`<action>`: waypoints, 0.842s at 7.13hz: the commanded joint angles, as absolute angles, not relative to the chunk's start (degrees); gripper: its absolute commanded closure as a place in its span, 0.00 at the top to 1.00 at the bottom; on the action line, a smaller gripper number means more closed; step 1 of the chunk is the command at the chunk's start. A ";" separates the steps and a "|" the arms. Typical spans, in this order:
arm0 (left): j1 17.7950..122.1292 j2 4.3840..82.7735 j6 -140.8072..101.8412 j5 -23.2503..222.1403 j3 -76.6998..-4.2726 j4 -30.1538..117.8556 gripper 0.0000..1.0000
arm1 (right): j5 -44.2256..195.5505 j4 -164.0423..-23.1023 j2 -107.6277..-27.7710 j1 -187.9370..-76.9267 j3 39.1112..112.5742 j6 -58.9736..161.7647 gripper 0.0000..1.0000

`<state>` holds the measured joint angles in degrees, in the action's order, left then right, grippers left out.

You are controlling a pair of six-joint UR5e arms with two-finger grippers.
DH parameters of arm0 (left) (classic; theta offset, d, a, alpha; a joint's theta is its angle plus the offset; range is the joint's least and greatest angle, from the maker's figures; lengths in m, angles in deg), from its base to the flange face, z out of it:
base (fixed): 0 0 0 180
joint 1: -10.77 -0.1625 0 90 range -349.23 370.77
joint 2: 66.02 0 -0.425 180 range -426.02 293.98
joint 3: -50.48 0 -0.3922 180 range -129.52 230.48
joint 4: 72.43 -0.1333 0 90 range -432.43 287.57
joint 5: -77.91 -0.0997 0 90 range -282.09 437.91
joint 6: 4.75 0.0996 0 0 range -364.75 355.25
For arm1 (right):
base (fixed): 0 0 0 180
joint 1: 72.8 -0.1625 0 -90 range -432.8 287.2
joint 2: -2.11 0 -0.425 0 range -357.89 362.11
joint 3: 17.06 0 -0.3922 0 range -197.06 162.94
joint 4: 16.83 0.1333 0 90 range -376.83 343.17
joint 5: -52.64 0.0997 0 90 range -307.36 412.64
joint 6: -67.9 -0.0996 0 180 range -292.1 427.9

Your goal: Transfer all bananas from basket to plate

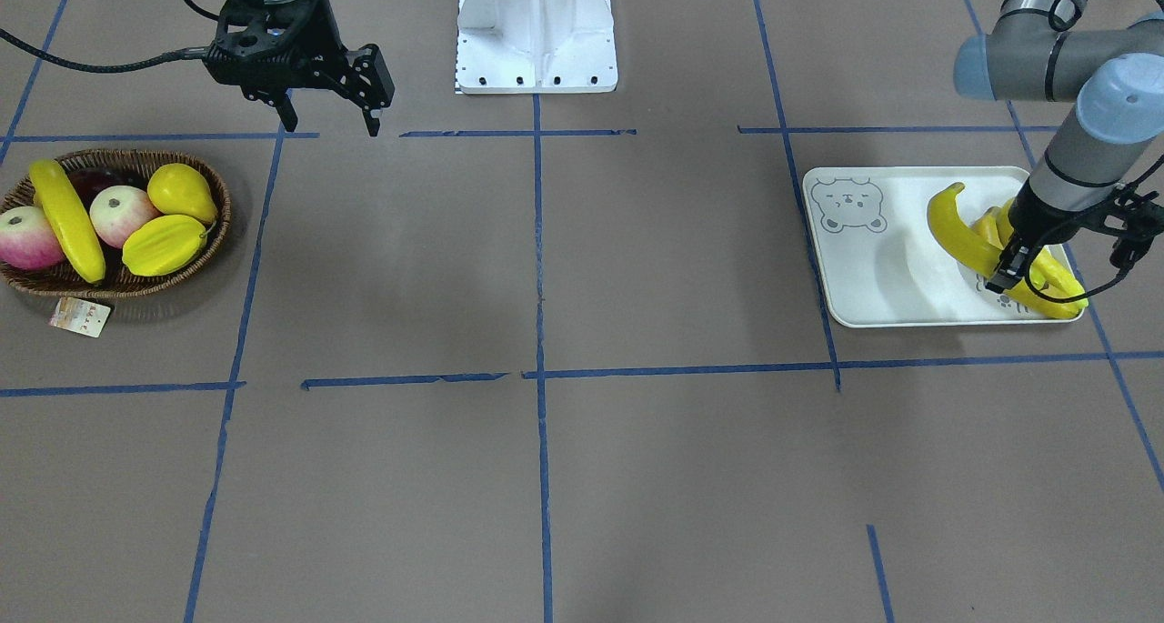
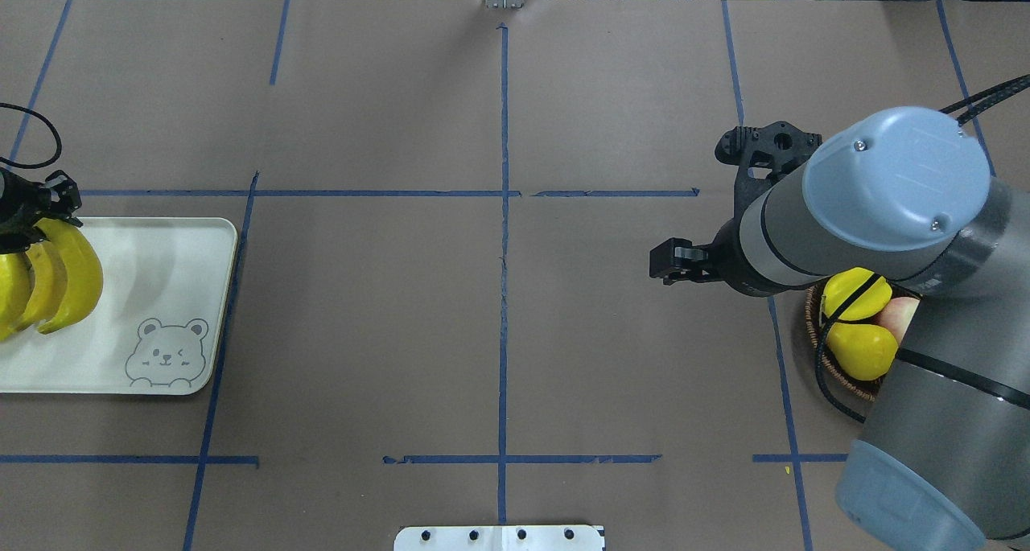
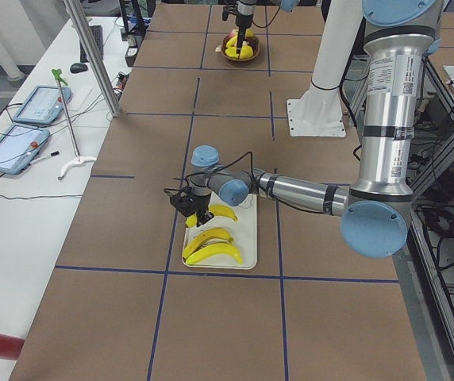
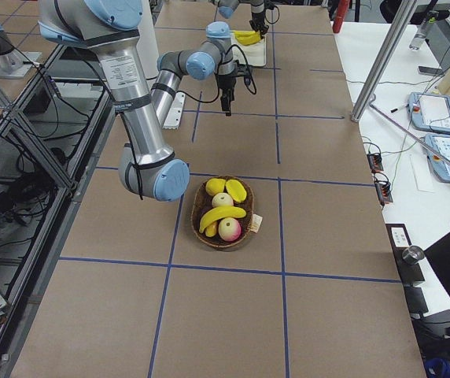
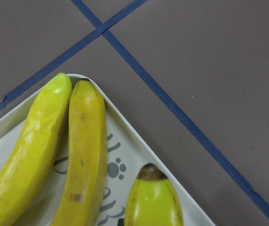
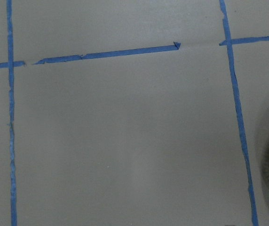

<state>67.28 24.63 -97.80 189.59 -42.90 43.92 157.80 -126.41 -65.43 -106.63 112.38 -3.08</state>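
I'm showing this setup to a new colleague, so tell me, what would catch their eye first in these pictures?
Two glossy yellow curved bananas lie bunched on the pale rectangular bear-print tray at the robot's left, with a third in the left gripper just above them. Far across the table, the dark-brown wicker basket holds one more long banana among other fruit, the right gripper hanging open near it.

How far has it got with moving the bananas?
Done: two bananas lie on the plate. In hand: the left gripper is just releasing a third over the plate. Left: one banana in the basket, among other fruit; the right gripper hangs open and empty nearby.
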 commanded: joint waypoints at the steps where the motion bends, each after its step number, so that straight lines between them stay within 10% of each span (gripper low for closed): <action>1: 67.72 24.69 -95.39 188.92 -42.32 46.05 1.00 | 157.93 -126.43 -66.01 -106.81 112.40 -2.86 1.00; 6: 71.06 26.00 -90.36 198.31 -58.47 37.79 1.00 | 159.61 -124.68 -83.97 -111.82 120.12 15.65 1.00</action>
<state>71.32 25.46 -90.36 196.69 -54.09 39.37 159.47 -125.73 -77.65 -110.93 117.84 10.23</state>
